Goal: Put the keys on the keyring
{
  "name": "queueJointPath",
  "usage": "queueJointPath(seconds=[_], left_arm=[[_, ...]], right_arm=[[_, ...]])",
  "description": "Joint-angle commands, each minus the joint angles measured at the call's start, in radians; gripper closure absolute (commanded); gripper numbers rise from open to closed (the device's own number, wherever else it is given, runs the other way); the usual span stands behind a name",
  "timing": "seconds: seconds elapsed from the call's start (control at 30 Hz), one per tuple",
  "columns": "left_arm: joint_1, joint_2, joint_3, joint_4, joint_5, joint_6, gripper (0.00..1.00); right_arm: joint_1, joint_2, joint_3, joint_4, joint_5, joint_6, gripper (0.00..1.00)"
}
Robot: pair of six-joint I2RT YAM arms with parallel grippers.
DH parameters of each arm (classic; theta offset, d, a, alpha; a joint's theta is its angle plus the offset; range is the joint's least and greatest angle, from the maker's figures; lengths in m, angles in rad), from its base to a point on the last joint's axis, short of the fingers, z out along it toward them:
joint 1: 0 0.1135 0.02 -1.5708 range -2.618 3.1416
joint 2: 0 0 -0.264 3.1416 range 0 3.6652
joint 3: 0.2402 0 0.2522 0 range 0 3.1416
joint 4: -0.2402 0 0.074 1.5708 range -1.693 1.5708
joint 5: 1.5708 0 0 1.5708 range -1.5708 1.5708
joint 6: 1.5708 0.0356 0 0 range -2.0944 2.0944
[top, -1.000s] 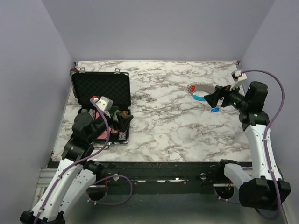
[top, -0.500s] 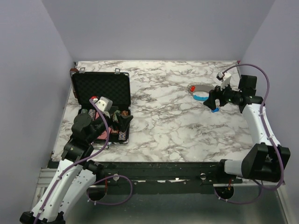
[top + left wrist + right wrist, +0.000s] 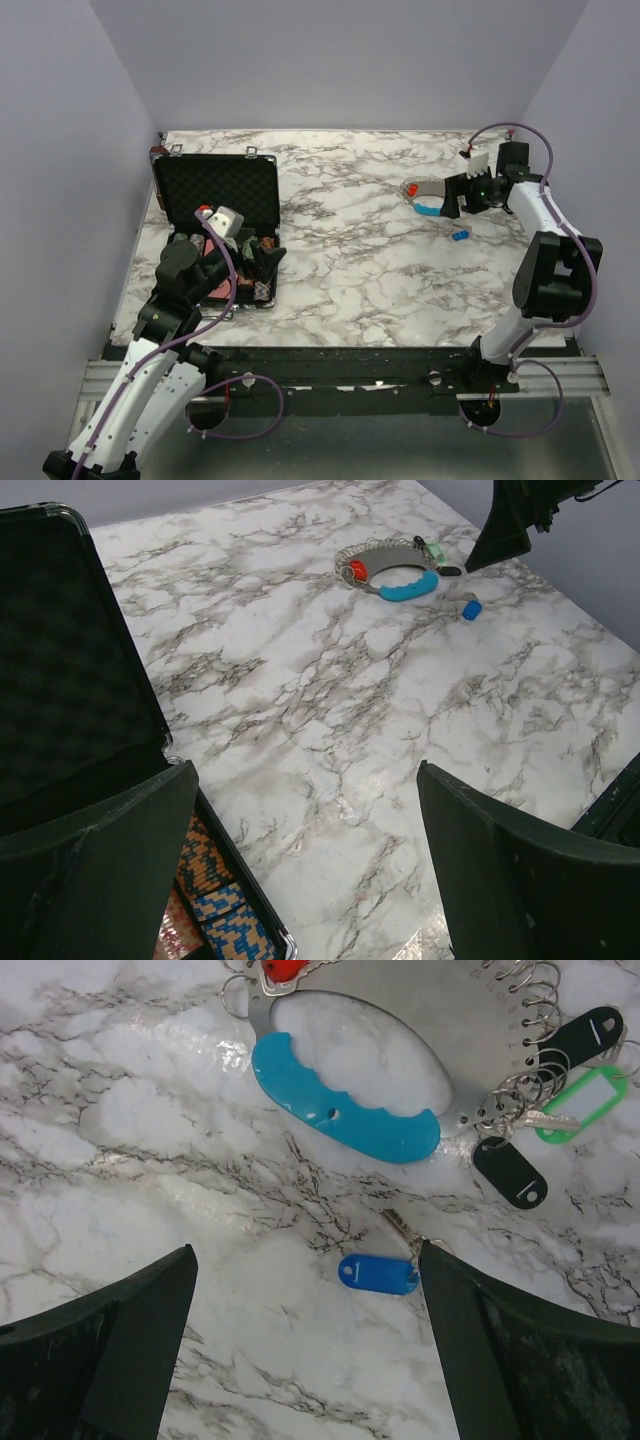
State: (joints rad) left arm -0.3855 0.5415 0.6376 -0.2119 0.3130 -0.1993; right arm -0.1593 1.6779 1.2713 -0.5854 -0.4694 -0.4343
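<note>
Keyring [image 3: 345, 1120] is lying flat on the bench [image 3: 350, 260]. The blue key [image 3: 378, 1273] sits loose just on the robot's side of it, not touching. The red key [image 3: 283, 968] is at its left tip and the green key [image 3: 585, 1090] is among the loops at its right end with two black tags [image 3: 510, 1172]; both look hooked on already.

Over the last second the right arm swung down and round. The right jaws now hang by the keyring's right end, wide open and holding nothing, with the blue key framed between them. So blue looks like the one left to grab, I reckon.

Way left of the keyring, the open case [image 3: 215, 190] has poker chips [image 3: 215, 900] in it. The left jaws hover over it, wide open and empty too.
</note>
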Motion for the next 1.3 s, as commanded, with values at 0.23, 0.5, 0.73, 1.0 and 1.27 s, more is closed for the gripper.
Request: queueJointPath(seconds=[0.23,0.5,0.73,1.0,1.27], left_arm=[[0.020,0.002,0.014,0.002,0.026,0.020,0.01],[0.023,0.000,0.016,0.002,0.034,0.020,0.01],[0.023,-0.009,0.014,-0.001,0.029,0.023,0.01],[0.023,-0.011,0.014,-0.001,0.043,0.020,0.01],[0.023,-0.011,0.013,0.000,0.041,0.020,0.01]], right_arm=[[0.012,0.124,0.146,-0.025,0.072,0.108,0.00],[0.012,0.134,0.122,-0.011,0.135,0.049,0.00],[0.014,0.172,0.120,-0.056,0.265,0.084,0.17],[0.012,0.129,-0.004,0.042,0.411,0.121,0.38],[0.014,0.161,-0.013,0.050,0.400,0.126,0.62]])
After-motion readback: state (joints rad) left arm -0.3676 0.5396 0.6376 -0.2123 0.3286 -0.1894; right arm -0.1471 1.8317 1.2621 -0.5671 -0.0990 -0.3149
